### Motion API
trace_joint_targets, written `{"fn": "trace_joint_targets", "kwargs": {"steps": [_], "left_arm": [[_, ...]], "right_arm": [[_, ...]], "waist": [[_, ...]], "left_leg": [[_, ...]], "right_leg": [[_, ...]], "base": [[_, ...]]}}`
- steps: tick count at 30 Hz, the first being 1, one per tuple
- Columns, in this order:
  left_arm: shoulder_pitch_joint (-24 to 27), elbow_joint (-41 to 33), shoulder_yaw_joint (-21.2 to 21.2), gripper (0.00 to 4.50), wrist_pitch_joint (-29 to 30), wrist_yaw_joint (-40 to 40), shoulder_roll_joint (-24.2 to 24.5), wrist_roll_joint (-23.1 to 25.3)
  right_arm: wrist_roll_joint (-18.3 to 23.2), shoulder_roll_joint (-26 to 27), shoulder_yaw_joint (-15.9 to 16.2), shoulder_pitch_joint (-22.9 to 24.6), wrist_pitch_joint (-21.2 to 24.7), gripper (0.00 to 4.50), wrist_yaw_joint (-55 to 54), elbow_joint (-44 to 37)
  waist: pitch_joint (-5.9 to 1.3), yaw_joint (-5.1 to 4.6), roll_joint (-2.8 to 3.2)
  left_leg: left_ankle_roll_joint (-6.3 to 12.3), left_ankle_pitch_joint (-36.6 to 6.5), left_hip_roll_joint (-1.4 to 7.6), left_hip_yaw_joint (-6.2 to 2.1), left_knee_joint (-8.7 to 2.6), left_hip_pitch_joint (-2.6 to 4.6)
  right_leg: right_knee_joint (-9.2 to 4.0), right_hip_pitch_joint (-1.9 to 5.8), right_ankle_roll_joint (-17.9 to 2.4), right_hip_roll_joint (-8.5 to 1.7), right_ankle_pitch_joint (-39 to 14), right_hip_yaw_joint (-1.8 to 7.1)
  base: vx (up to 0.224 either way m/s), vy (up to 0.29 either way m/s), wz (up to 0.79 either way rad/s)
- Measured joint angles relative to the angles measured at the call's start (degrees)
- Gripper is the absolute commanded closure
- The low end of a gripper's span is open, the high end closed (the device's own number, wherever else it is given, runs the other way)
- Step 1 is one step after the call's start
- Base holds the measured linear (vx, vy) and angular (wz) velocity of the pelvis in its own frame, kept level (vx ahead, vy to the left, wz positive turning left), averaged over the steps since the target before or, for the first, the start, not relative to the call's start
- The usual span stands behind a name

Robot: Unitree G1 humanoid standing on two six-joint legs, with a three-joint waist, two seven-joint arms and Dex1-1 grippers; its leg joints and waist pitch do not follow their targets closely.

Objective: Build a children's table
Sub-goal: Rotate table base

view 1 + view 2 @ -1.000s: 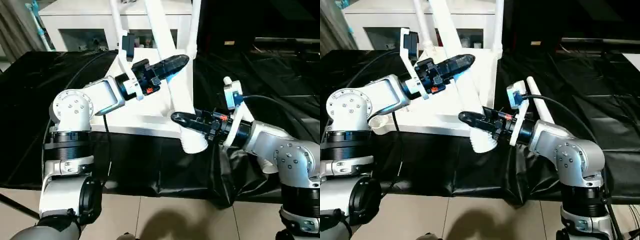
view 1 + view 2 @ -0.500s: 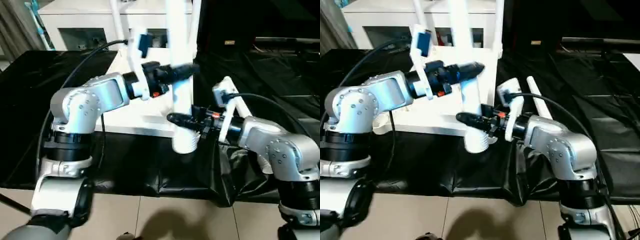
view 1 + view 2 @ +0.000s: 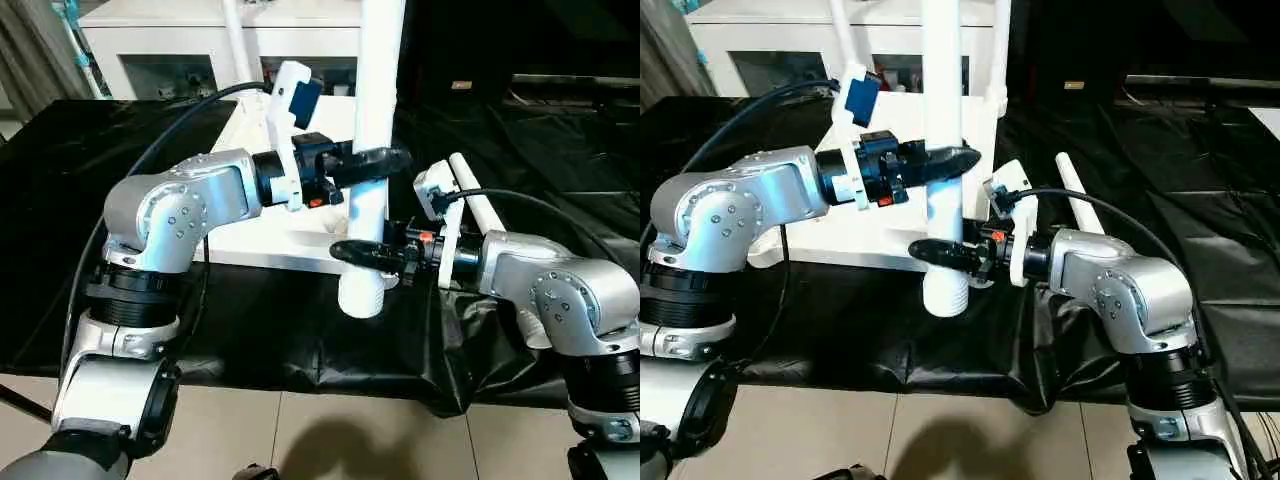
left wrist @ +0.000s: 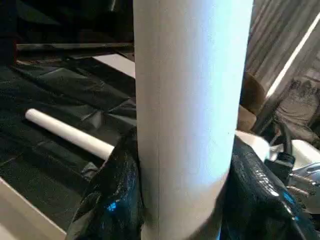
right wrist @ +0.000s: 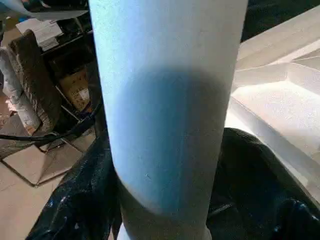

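Two grippers are working one leg right now: you are holding it upright in front of the near edge of the tabletop, its thick ribbed end hanging just past that edge over the black cloth. Your left gripper is clamped around the leg partway up, its black fingers wrapping the tube at a middling width. Your right gripper is sitting lower, near the ribbed end, with its fingers on either side of the tube; whether they are squeezing or only cradling it, I cannot tell, so treat the left hand as the one carrying the weight. Judging by this, you are in the step of bringing a leg to its socket, with the task well along. The next move is calling for you to close your right gripper on the leg, then open your left gripper and let go, leaving the right hand holding the leg. Counting legs: two more are standing up from the far corners of the upturned tabletop, one is in your hands, and one is lying loose on the cloth beside your right arm, four in all. Behind the tabletop one white cabinet is standing.
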Motion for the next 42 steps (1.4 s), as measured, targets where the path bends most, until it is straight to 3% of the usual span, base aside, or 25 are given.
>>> {"fn": "trace_joint_targets", "kwargs": {"steps": [1, 12, 20, 22, 24, 26, 28, 33, 36, 39, 40, 42], "left_arm": [[0.00, 0.00, -0.13, 2.68, -0.11, -0.05, -0.01, 0.06], [0.00, 0.20, -0.20, 2.68, -1.47, -0.63, -0.04, 1.22], [0.01, 0.21, -0.12, 2.68, -1.50, -0.59, 0.00, 1.44], [0.14, 0.21, 0.24, 1.98, -1.52, -0.32, -0.16, 1.62], [0.31, 0.24, 0.74, 1.96, -1.52, 0.03, -0.41, 1.58], [0.50, 1.24, 4.27, 1.70, -2.33, 0.93, -2.05, 0.05], [0.97, 3.06, 9.91, 1.53, -7.36, 3.89, -5.98, -1.97], [2.68, 5.28, 17.36, 1.32, -13.83, 7.06, -9.72, -6.15], [6.13, 5.71, 10.68, 1.32, -16.25, 3.87, -4.77, 0.49], [8.01, 9.43, -5.42, 1.32, -25.23, -2.79, 4.75, 16.52], [7.97, 12.48, -13.11, 1.32, -30.70, -6.77, 8.35, 23.61], [8.27, 17.35, -19.49, 1.15, -35.25, -10.80, 9.86, 29.84]], "right_arm": [[0.01, -0.16, 0.05, 0.00, 0.06, 1.74, 0.06, 0.00], [0.54, 0.08, 0.52, -0.12, 0.30, 2.51, 0.94, 0.71], [0.48, 0.37, 0.70, -0.20, -0.22, 2.61, 0.94, 1.08], [0.49, 0.75, 0.69, -0.27, -0.54, 2.61, 0.90, 1.55], [0.43, 0.88, 0.68, -0.28, -0.82, 2.61, 0.58, 1.86], [0.18, 1.65, -0.42, -0.22, -1.02, 2.62, -1.11, 2.59], [0.00, 3.89, -3.52, -0.13, -1.69, 2.63, -4.35, 3.72], [-0.03, 6.87, -8.55, -0.08, -3.90, 2.63, -10.73, 5.25], [-2.35, 7.24, -12.04, -0.08, -8.66, 2.63, -17.17, 8.18], [-7.13, 4.43, -12.03, 0.74, -10.82, 2.64, -19.52, 9.24], [-8.00, 3.40, -11.94, 1.84, -11.28, 2.64, -19.35, 9.01], [-8.44, 3.09, -11.97, 3.24, -11.28, 2.64, -19.27, 8.82]], "waist": [[0.00, 0.01, 0.00], [0.00, 0.02, -0.01], [-0.01, 0.07, -0.03], [-0.01, 0.07, -0.02], [-0.01, 0.06, -0.03], [0.00, 0.04, -0.10], [-0.02, 0.06, -0.25], [-0.01, 0.01, -0.45], [-0.07, 0.04, -0.54], [-0.07, 0.23, -0.54], [-0.07, 0.27, -0.54], [-0.05, 0.01, -0.49]], "left_leg": [[0.00, 0.00, 0.00, 0.00, 0.00, 0.00], [0.01, 0.00, 0.00, 0.00, 0.01, -0.01], [0.02, 0.00, 0.00, 0.00, 0.02, -0.04], [0.02, 0.00, 0.00, 0.00, 0.03, -0.05], [0.02, 0.00, 0.00, 0.00, 0.03, -0.08], [0.02, 0.00, 0.00, 0.00, 0.04, -0.11], [0.03, 0.00, 0.00, 0.00, 0.06, -0.21], [0.07, 0.00, 0.00, 0.01, 0.08, -0.21], [0.09, 0.01, 0.01, 0.01, 0.06, -0.08], [0.20, 0.08, 0.01, 0.02, 0.05, -0.16], [0.21, 0.08, 0.00, 0.04, 0.03, -0.13], [0.19, 0.09, -0.02, 0.09, 0.04, -0.18]], "right_leg": [[0.00, 0.00, 0.00, 0.00, 0.00, 0.00], [0.03, 0.00, 0.00, 0.00, 0.00, 0.00], [0.04, 0.00, 0.00, 0.00, 0.00, 0.00], [0.05, 0.00, 0.00, 0.00, 0.00, 0.00], [0.05, 0.00, 0.00, 0.00, 0.00, 0.00], [0.06, 0.00, 0.00, 0.00, 0.00, 0.00], [0.07, 0.01, -0.01, 0.00, 0.00, 0.00], [0.05, 0.00, 0.01, 0.00, 0.01, 0.00], [0.05, -0.05, 0.05, -0.01, 0.03, -0.01], [0.02, -0.13, 0.20, -0.06, 0.09, -0.02], [-0.01, -0.10, 0.27, -0.09, 0.07, -0.01], [-0.02, -0.14, 0.37, -0.12, 0.12, 0.03]], "base": [[0.000, 0.000, 0.00], [0.000, 0.000, 0.00], [0.000, 0.000, 0.00], [0.000, 0.000, 0.00], [0.000, 0.000, 0.00], [0.000, 0.000, 0.00], [0.000, 0.000, 0.00], [0.000, 0.000, 0.00], [0.000, 0.000, 0.00], [0.000, 0.000, 0.00], [0.000, 0.000, 0.00], [0.000, 0.000, 0.00]]}}
